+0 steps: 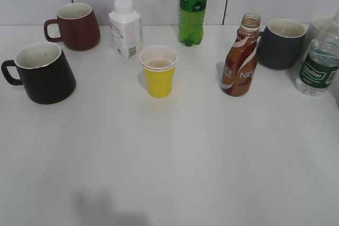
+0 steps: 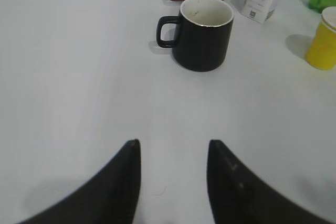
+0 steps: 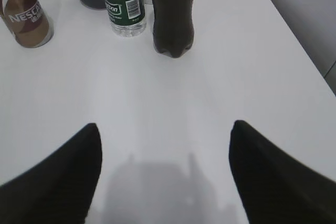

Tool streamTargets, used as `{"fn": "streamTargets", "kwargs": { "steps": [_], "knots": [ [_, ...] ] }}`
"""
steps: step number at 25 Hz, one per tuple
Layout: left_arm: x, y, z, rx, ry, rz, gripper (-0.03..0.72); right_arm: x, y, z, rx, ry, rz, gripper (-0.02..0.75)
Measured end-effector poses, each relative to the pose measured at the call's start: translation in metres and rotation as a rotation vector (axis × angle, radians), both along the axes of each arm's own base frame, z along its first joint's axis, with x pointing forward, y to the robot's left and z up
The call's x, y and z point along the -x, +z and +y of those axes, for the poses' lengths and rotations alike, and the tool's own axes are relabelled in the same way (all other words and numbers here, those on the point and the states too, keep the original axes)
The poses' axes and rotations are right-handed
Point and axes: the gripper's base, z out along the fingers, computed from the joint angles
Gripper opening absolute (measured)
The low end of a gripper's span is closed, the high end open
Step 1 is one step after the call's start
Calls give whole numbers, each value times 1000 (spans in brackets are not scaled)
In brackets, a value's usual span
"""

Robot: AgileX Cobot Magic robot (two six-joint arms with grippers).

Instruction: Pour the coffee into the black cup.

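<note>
The brown NESCAFE coffee bottle (image 1: 242,59) stands upright and uncapped at the right of the white table; it also shows at the top left of the right wrist view (image 3: 25,17). The glossy black cup (image 1: 43,72) stands at the far left with its handle to the left, and also shows in the left wrist view (image 2: 205,32), empty with a whitish interior. My left gripper (image 2: 173,145) is open and empty, well short of the black cup. My right gripper (image 3: 164,127) is open and empty, short of the bottles. Neither gripper shows in the exterior view.
A yellow paper cup (image 1: 159,71) stands mid-table. A maroon mug (image 1: 77,26), white carton-shaped bottle (image 1: 126,28) and green bottle (image 1: 193,6) line the back. A dark grey mug (image 1: 282,43), water bottle (image 1: 319,62) and dark cola bottle (image 3: 172,14) stand at right.
</note>
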Motion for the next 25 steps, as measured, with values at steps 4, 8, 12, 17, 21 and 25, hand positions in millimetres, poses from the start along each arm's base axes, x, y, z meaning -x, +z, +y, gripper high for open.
{"fn": "streamTargets", "kwargs": {
  "steps": [4, 8, 12, 17, 21, 25],
  "knots": [
    [0, 0, 0, -2, 1, -1, 326, 0, 0, 0, 0, 0, 0, 588],
    [0, 1, 0, -2, 2, -8, 326, 0, 0, 0, 0, 0, 0, 588],
    [-5, 11, 2, -11, 13, -52, 326, 0, 0, 0, 0, 0, 0, 588],
    [-25, 26, 7, -61, 49, -135, 326, 0, 0, 0, 0, 0, 0, 588],
    [-50, 35, 10, -91, 62, -167, 326, 0, 0, 0, 0, 0, 0, 588],
    [-81, 41, 10, -98, 60, -206, 326, 0, 0, 0, 0, 0, 0, 588]
  ]
}}
